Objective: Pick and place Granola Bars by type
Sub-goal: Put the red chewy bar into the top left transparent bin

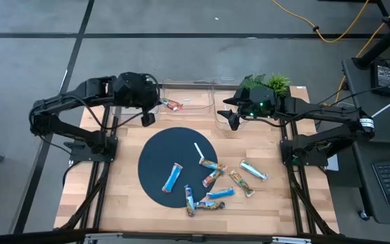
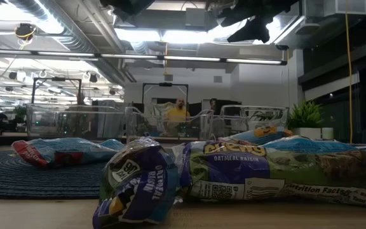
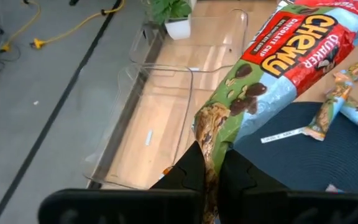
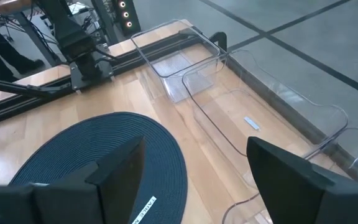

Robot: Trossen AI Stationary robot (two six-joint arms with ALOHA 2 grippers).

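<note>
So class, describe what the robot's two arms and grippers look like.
Both arms are dark, jointed and tubular, with black cables running along them. The left gripper and right gripper each have two flat dark fingers. Small green lights glow on the right arm's wrist.

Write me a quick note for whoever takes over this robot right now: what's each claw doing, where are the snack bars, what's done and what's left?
Left gripper: shut on a red Chewy bar, held above the clear bins.
Right gripper: open, empty, hovering near the plant.
Done: none visibly binned.
Left: one blue bar on the dark mat; about six more bars clustered at the mat's edge and on the table.
</note>
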